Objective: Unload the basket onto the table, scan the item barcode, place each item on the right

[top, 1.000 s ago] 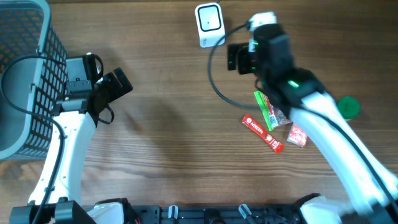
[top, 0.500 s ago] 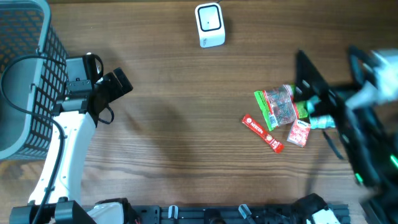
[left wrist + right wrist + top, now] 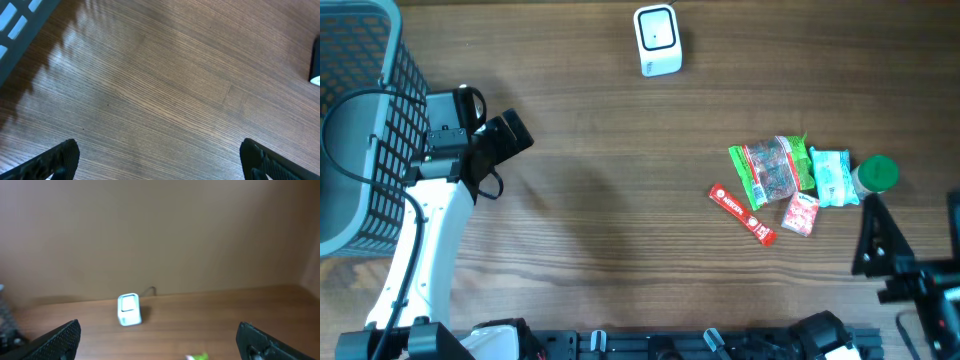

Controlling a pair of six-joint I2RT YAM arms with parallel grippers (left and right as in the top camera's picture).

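The white barcode scanner (image 3: 658, 40) stands at the back of the wooden table, and it also shows small in the right wrist view as the scanner (image 3: 129, 310). A cluster of items lies at the right: a green and red packet (image 3: 772, 170), a pale teal packet (image 3: 830, 177), a red stick (image 3: 741, 214), a small red packet (image 3: 801, 213) and a green-capped bottle (image 3: 878, 173). My right gripper (image 3: 912, 238) is open and empty at the near right edge, below the cluster. My left gripper (image 3: 507, 138) is open over bare wood at the left, holding nothing.
A grey plastic basket (image 3: 360, 120) fills the far left, and its edge shows as the basket (image 3: 20, 22) in the left wrist view. A brown wall (image 3: 160, 230) rises behind the table. A tip of a green packet (image 3: 199, 356) peeks in at the bottom of the right wrist view.
My right arm has swung from beside the scanner at the back down to the near right edge, uncovering the item cluster. The left arm has not moved.
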